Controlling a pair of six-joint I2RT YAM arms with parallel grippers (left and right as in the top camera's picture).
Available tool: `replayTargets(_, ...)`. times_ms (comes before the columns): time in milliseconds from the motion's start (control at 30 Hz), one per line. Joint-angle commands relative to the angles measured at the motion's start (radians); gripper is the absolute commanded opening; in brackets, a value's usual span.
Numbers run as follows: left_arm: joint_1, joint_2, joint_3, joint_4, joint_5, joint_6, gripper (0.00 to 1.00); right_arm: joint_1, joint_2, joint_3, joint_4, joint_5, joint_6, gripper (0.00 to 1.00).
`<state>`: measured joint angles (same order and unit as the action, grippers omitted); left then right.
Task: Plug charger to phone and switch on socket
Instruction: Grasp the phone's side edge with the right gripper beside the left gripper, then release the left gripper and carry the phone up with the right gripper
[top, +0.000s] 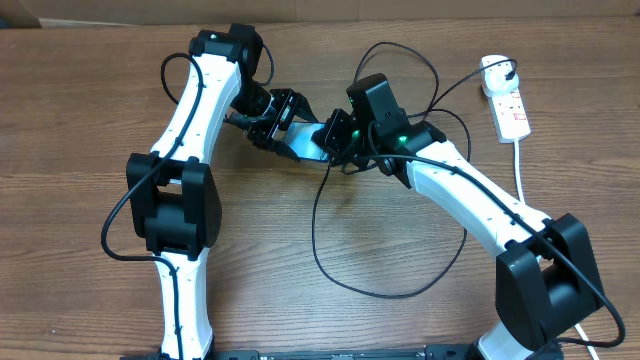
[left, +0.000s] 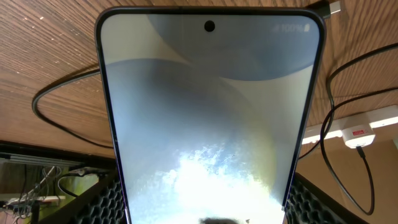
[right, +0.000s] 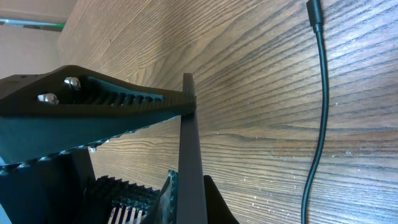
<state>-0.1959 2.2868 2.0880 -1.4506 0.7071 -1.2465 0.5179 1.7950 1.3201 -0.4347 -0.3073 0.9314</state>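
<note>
The phone (top: 305, 147) has a light blue screen and is held above the table between both grippers. In the left wrist view the phone (left: 209, 112) fills the frame, and my left gripper (left: 208, 208) is shut on its long edges. In the right wrist view the phone (right: 188, 124) shows edge-on, and my right gripper (right: 186, 202) is shut on it. The charger's black cable (top: 330, 270) loops loose on the table. Its connector tip (right: 314, 12) lies free on the wood and also shows in the left wrist view (left: 333, 7). The white socket strip (top: 511, 112) lies at the far right, with the white plug (top: 495, 72) in it.
The strip's thick white cord (top: 520, 170) runs toward the front along the right arm. The black cable's loops lie under and around the right arm. The strip also shows in the left wrist view (left: 357, 132). The brown wooden table (top: 80, 250) extends on all sides.
</note>
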Motion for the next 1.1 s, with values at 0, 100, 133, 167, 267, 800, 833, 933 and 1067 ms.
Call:
replayTargets(0,-0.002,-0.004,0.029,-0.008,0.037,0.02,0.13,0.005,0.003,0.021,-0.001,0.011,-0.042,0.04)
replayTargets(100,-0.002,-0.004,0.029,-0.008,0.037,0.02,0.19,0.005,0.003,0.021,-0.001,0.011,-0.042,0.04)
replayTargets(133,-0.002,-0.004,0.029,-0.008,0.037,0.02,0.23,0.005,0.003,0.021,-0.001,0.01,-0.042,0.04)
replayTargets(167,-0.002,-0.004,0.029,-0.008,0.036,0.02,0.26,0.005,0.003,0.021,-0.001,0.01,-0.042,0.04)
replayTargets(267,-0.001,-0.004,0.029,-0.008,0.022,0.021,0.45,0.005,0.003,0.021,0.0,0.011,-0.042,0.04)
replayTargets(800,0.001,-0.004,0.029,0.005,-0.079,0.109,1.0,-0.01,0.003,0.021,0.0,0.005,-0.05,0.04)
replayTargets(833,0.004,-0.004,0.029,0.029,-0.089,0.175,1.0,-0.016,0.002,0.021,0.0,-0.001,-0.05,0.04)
replayTargets(933,0.018,-0.004,0.029,0.1,-0.064,0.382,0.97,-0.054,0.0,0.021,0.009,-0.051,-0.08,0.04)
replayTargets(1067,0.055,-0.004,0.029,0.129,0.076,0.479,0.99,-0.114,-0.006,0.021,0.036,-0.14,-0.103,0.04)
